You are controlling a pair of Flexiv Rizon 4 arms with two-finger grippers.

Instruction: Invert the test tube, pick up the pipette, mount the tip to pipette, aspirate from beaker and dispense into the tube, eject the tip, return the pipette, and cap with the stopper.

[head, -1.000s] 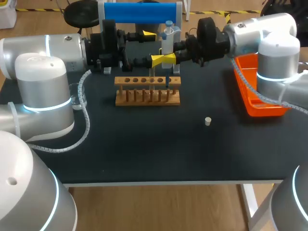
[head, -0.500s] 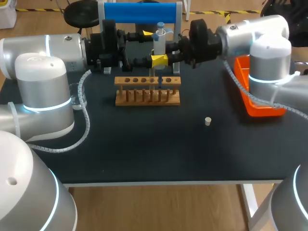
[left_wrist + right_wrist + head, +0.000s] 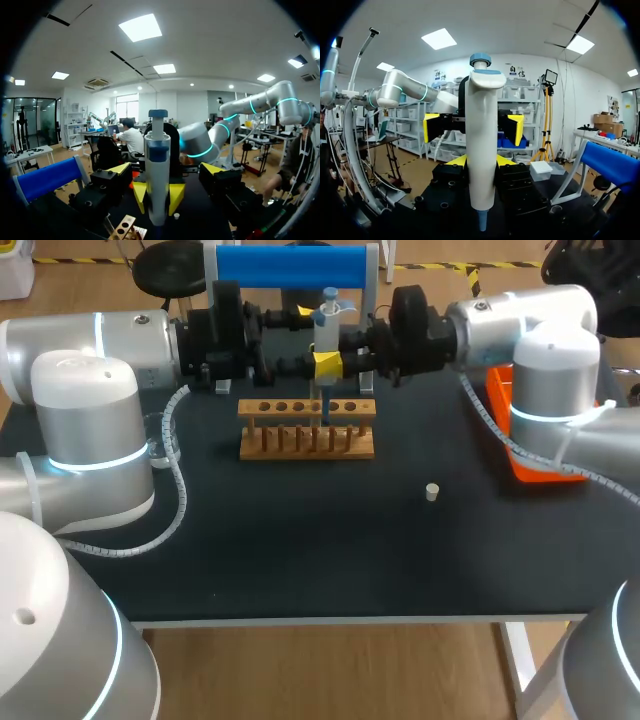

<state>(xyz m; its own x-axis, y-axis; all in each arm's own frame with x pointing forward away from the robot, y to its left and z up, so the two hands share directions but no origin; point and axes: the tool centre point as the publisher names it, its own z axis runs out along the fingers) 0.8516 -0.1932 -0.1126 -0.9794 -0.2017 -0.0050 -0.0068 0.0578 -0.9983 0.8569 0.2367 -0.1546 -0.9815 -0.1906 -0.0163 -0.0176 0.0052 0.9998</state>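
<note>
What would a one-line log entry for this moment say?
right gripper: shut on pipette, upright over wooden rack | left gripper: open, facing pipette | stopper: loose on table

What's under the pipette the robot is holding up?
The wooden rack stands under the pipette, which the right pincer grips. Its lower end points at the rack's row of holes. Whether a tube sits in the hole below is hidden.

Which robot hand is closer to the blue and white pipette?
Right. The right hand grips the pipette between its fingers; the left hand faces it, open wide, fingers clear of it.
</note>
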